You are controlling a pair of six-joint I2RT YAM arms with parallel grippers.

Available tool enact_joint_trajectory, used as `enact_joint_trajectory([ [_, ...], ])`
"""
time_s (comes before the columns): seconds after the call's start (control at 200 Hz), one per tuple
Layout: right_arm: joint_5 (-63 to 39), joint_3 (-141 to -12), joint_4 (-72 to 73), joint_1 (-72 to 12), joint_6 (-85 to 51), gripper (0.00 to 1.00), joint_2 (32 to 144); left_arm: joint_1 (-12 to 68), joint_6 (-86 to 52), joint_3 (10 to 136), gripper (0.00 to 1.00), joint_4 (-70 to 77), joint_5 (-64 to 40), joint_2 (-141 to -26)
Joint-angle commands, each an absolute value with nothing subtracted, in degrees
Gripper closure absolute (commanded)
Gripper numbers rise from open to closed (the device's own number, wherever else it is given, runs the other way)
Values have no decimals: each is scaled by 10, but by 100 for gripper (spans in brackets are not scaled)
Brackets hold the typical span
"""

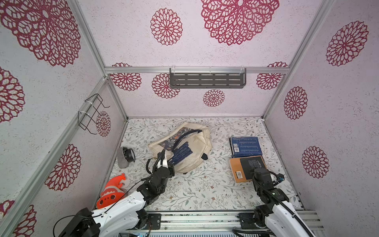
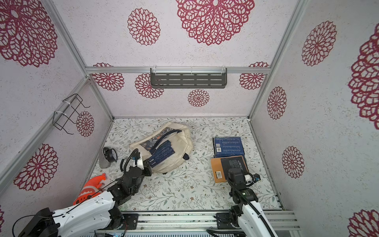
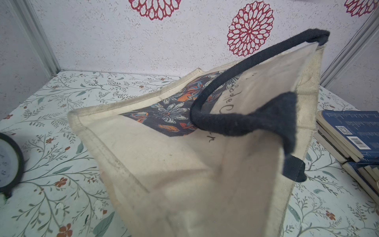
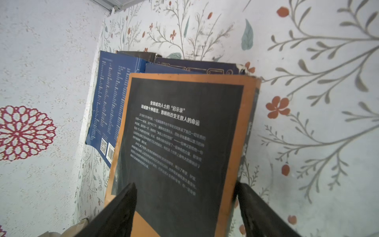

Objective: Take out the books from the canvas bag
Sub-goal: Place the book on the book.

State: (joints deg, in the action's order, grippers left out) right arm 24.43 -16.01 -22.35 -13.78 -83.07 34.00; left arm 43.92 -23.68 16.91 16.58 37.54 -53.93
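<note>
Left gripper [image 1: 170,164]: clenched on cream canvas bag [image 1: 196,162] rim.
Right gripper [image 4: 185,190]: released above orange-bordered book [image 4: 180,133].
Dark-blue thin paperbacks [image 1: 182,152]: bagged, leftward of it, slanting toward the clenched arm.

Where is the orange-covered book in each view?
In a top view: orange-covered book right of centre, just below the blue barcode-backed book.
In a top view: same place.
Left wrist: not visible.
Right wrist: centre, between the right gripper's spread jaws.
Shared landmark: the blue barcode-backed book, in all four views.

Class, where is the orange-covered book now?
In both top views the orange-covered book lies at right, robot-side of the blue stack, under the right gripper.
</note>
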Motion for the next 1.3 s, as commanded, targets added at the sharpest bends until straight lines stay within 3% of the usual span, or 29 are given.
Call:
enact_joint_trajectory([
  [0.0, 231, -185, -249, -135, -843, 19, 345, 437, -241, 184, 100, 161, 374, -539],
  [0.475, 242, -165, -180, -133, -871, 20, 351, 437, -243, 185, 100, 159, 374, -538],
  [0.62, 244, -172, -172, -128, -853, 16, 363, 438, -244, 186, 100, 160, 374, -541],
  [0.761, 240, -221, -228, -127, -820, 1, 407, 437, -243, 185, 100, 160, 374, -538],
  [1.291, 267, -330, -374, -124, -759, 1, 454, 437, -239, 180, 100, 168, 373, -535],
])
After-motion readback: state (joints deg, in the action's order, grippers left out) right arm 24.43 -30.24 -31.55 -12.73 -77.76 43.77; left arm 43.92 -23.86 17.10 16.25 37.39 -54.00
